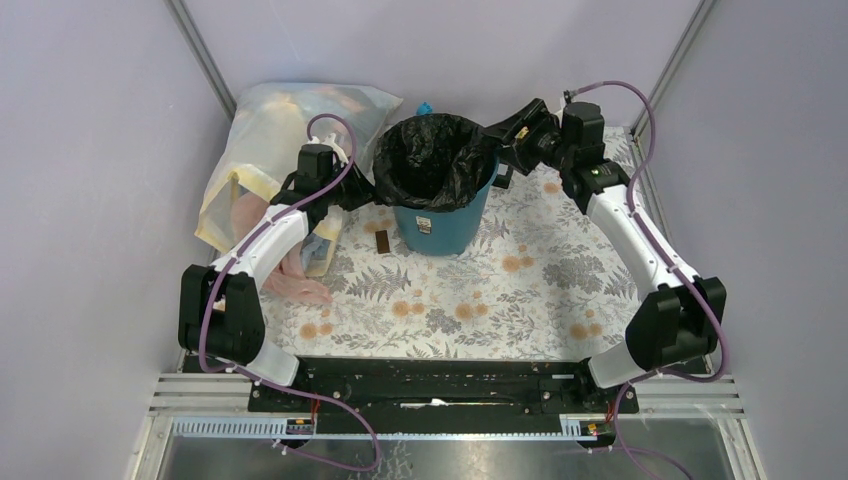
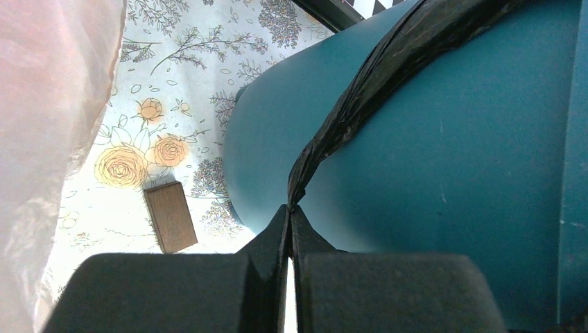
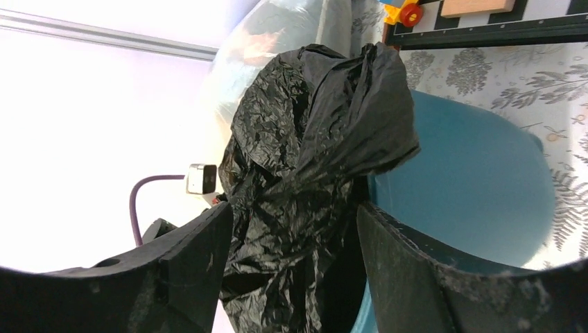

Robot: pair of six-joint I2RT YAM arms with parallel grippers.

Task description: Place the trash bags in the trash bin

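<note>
There's the black trash bag (image 1: 432, 160), down inside the teal trash bin (image 1: 440, 228) and draped over its rim, at the back middle of the floral desk (image 1: 520, 290). Low by the bin's wall, the left gripper (image 2: 290, 208) has its jaws pressed together on a taut strand of the bag's edge. At the opposite rim the right gripper (image 3: 292, 211) has its jaws spread, crumpled plastic between them. A small brown block (image 1: 383, 243) lies just left of the bin.
</note>
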